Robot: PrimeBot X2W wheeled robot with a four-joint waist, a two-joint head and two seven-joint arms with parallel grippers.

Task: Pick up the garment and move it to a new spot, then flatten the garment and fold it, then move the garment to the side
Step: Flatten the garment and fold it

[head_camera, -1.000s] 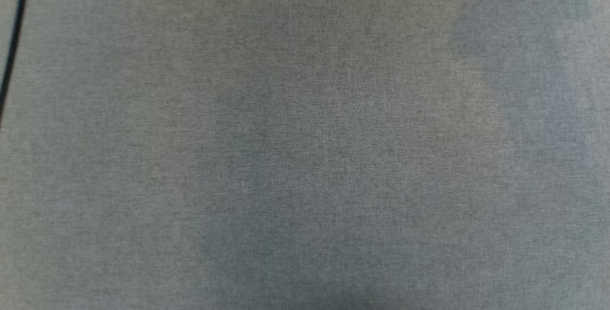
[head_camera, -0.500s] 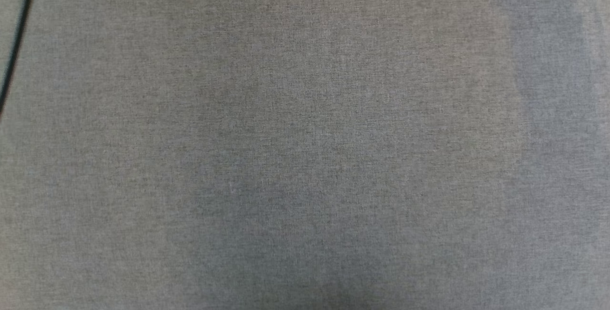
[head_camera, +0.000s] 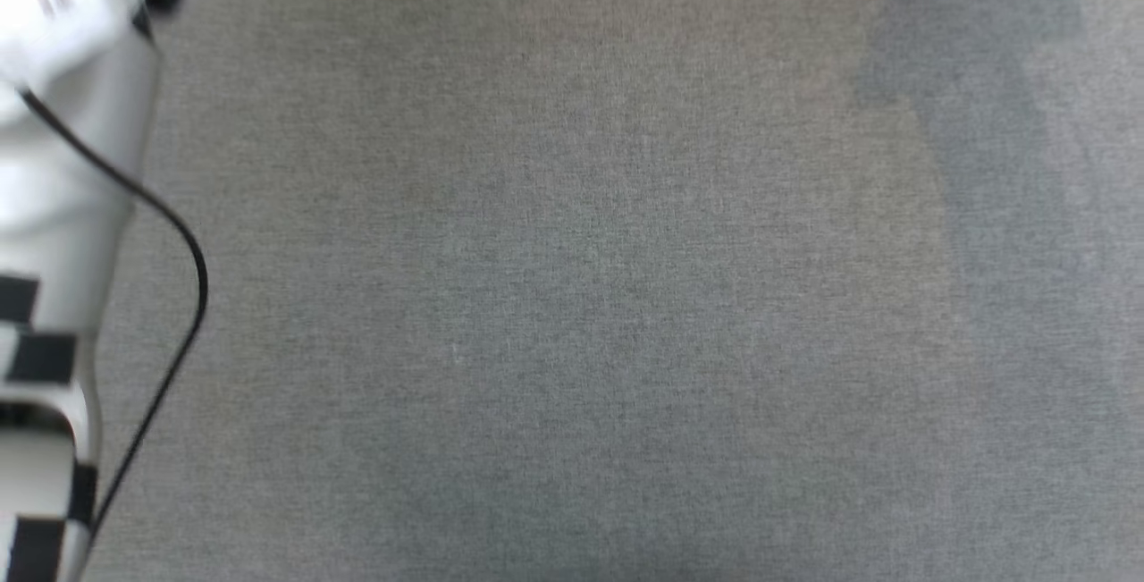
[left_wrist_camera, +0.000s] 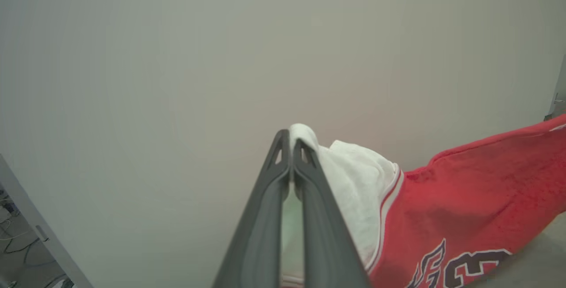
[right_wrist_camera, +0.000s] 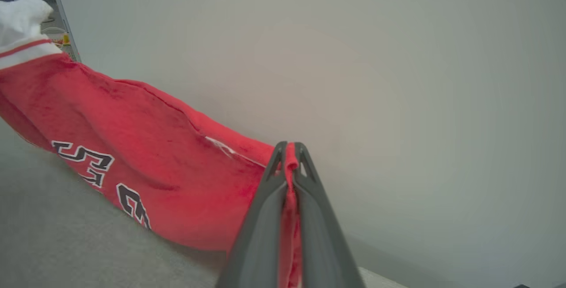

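Garment (right_wrist_camera: 132,146): red, white sleeves, black numerals. It hung stretched between both hands, above the grey tabletop (right_wrist_camera: 53,243).
Left hand (left_wrist_camera: 292,140): fingers closed together, pinching the white sleeve at the tips; the red body ran off toward the other hand.
Right hand (right_wrist_camera: 289,151): closed likewise on a red edge, cloth trailing down between its fingers.
Whether the lower hem touched the tabletop could not be told.
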